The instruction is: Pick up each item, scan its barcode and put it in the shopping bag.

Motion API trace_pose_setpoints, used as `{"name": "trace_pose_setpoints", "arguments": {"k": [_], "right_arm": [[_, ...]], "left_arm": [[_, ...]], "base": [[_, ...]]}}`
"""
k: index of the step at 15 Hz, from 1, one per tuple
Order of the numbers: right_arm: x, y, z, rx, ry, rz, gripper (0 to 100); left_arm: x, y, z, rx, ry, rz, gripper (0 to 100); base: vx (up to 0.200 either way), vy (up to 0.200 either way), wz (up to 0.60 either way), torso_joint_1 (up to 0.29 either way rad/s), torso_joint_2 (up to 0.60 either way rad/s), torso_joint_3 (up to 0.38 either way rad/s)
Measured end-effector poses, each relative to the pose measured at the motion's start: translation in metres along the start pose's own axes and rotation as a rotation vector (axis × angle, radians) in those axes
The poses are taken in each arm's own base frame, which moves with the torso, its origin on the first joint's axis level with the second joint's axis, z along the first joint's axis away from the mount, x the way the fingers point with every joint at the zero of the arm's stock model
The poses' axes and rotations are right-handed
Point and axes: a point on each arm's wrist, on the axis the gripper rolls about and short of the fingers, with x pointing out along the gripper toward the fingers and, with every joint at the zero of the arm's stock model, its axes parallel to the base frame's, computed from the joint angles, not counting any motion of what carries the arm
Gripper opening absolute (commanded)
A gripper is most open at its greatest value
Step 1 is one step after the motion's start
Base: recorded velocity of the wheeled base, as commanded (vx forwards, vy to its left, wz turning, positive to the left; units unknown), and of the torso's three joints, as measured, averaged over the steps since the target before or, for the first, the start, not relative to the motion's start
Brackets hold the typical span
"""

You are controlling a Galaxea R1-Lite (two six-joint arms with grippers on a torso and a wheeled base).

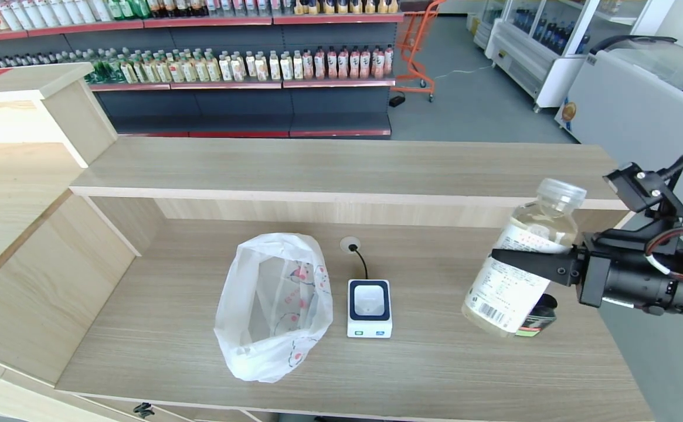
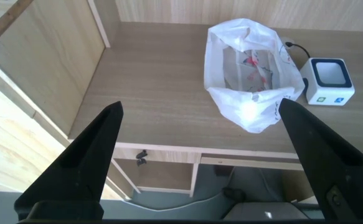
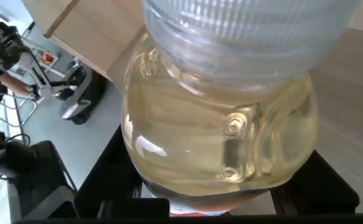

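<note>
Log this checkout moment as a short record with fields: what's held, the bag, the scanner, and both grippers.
held: bottle of pale liquid, tilted, raised off the counter, barcode on its lower label
right gripper: shut on the bottle
left gripper: open, empty, above the counter's near edge
shopping bag: white, open, on the counter left of the scanner
scanner: white, window facing up, between bag and bottle
unclear: small dark object behind the bottle's base

Head camera looks down over counter (image 1: 435, 363); left wrist shares bag (image 2: 231, 99), scanner (image 2: 330, 78); right wrist hugs bottle (image 3: 225, 143).
</note>
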Motion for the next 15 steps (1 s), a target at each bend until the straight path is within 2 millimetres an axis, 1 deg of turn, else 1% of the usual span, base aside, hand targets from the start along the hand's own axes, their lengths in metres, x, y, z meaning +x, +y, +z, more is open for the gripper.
{"name": "trace_pose_setpoints", "arguments": {"k": [2, 4, 7, 10, 15], "right_arm": [[0.002, 0.01, 0.005, 0.004, 0.007, 0.094, 0], [0.01, 0.019, 0.004, 0.018, 0.031, 0.208, 0], [0.023, 0.032, 0.003, 0.018, 0.057, 0.307, 0], [0.03, 0.038, 0.003, 0.054, 0.073, 0.347, 0], [0.033, 0.039, 0.003, 0.069, 0.079, 0.354, 0]], "left_arm": [[0.0, 0.0, 0.0, 0.0, 0.0, 0.0, 100], [0.0, 0.0, 0.0, 0.0, 0.0, 0.0, 100], [0.0, 0.0, 0.0, 0.0, 0.0, 0.0, 100], [0.0, 0.0, 0.0, 0.0, 0.0, 0.0, 100], [0.0, 0.0, 0.0, 0.0, 0.0, 0.0, 100]], "base": [[0.0, 0.0, 0.0, 0.0, 0.0, 0.0], [0.0, 0.0, 0.0, 0.0, 0.0, 0.0], [0.0, 0.0, 0.0, 0.0, 0.0, 0.0], [0.0, 0.0, 0.0, 0.0, 0.0, 0.0], [0.0, 0.0, 0.0, 0.0, 0.0, 0.0]]}}
